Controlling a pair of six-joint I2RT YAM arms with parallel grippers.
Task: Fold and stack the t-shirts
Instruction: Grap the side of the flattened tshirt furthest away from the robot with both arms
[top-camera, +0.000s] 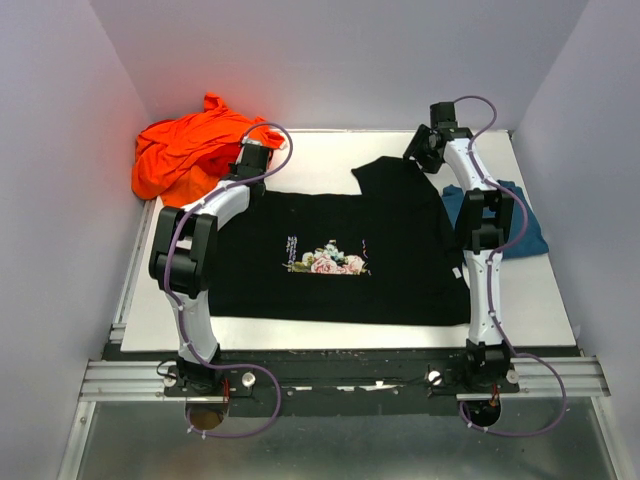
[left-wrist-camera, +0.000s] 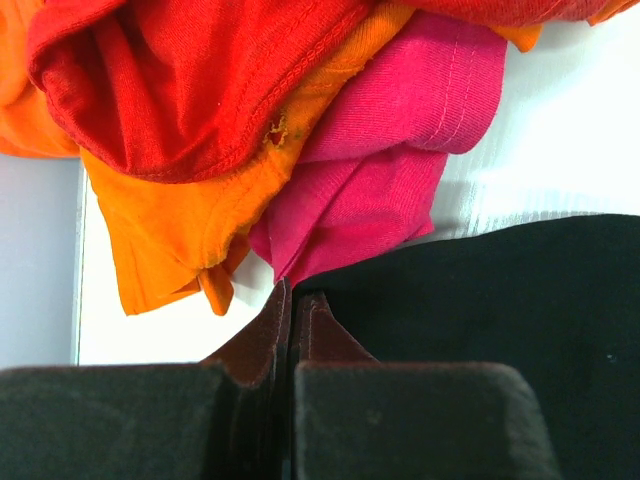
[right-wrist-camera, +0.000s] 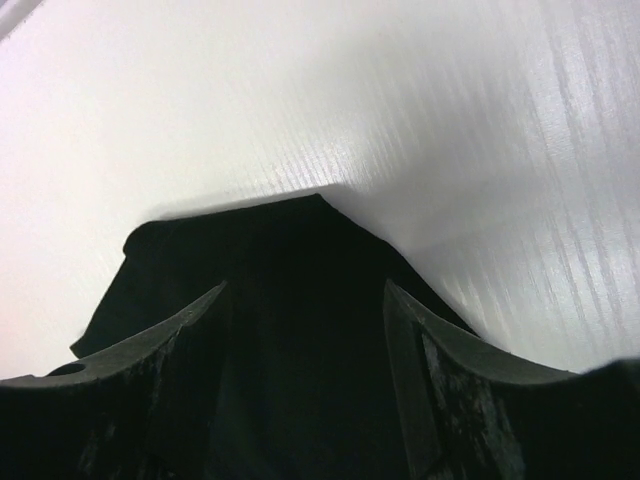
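Left gripper (left-wrist-camera: 291, 298) shut at far-left corner of black tee (top-camera: 400, 250), hold unclear; right gripper (right-wrist-camera: 305, 290) open astride far-right corner, empty. Close your right jaws, lift corners level, avoid pink tee (left-wrist-camera: 390, 170).

Jaws pressed flat together at the bottom of the frame, no gap showing, tips right at the corner edge of the black t-shirt (left-wrist-camera: 500, 300). Whether they pinch cloth can't be told. Just past the tips lies the magenta-pink t-shirt (left-wrist-camera: 400, 140), bunched and touching the black one. Over it drapes the orange t-shirt (left-wrist-camera: 170, 240), crumpled, its upper folds a deeper red. White tabletop (left-wrist-camera: 560, 130) shows at right.
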